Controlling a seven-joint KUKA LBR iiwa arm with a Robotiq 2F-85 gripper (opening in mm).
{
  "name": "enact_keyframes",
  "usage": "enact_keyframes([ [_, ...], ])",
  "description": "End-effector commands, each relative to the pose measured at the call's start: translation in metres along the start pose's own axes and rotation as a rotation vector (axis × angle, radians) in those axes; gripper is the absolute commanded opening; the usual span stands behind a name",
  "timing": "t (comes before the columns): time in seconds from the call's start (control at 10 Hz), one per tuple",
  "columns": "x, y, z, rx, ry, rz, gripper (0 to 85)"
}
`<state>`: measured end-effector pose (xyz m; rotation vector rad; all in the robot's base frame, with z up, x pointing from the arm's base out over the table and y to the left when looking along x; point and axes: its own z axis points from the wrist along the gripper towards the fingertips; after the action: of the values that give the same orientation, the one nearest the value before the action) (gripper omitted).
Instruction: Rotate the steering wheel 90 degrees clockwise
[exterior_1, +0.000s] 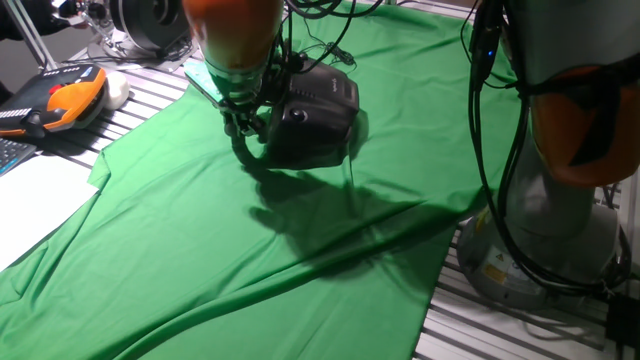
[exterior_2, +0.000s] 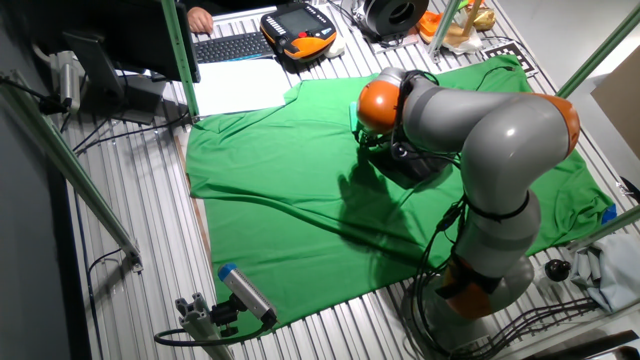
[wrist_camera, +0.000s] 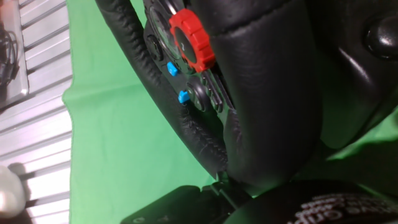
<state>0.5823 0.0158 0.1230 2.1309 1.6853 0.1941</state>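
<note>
The steering wheel (exterior_1: 246, 156) is a black round wheel on a bulky black box base (exterior_1: 320, 110), standing on the green cloth (exterior_1: 200, 250) at the back middle. My gripper (exterior_1: 245, 122) hangs from the orange wrist and closes on the wheel's near rim. The hand view is very close: the stitched black rim (wrist_camera: 155, 87), a red knob (wrist_camera: 193, 40) and blue buttons (wrist_camera: 183, 96) on the hub. The dark fingers (wrist_camera: 174, 208) show at the bottom edge with the rim between them. In the other fixed view the arm hides most of the wheel (exterior_2: 415, 165).
An orange-black teach pendant (exterior_1: 60, 100) and white paper (exterior_1: 30, 200) lie left of the cloth. A black-and-silver ring device (exterior_1: 150, 20) stands at the back. My arm's base (exterior_1: 560, 240) with hanging cables (exterior_1: 490, 150) is at the right. A blue-capped camera is mounted on a post at the cloth's edge.
</note>
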Motion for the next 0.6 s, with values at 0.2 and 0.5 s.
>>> enact_keyframes([
  [0.2, -0.0002, 0.0003, 0.0005, -0.003, -0.005, 0.008, 17.0],
  [0.5, 0.0001, 0.0001, 0.0034, -0.015, -0.011, 0.014, 17.0],
])
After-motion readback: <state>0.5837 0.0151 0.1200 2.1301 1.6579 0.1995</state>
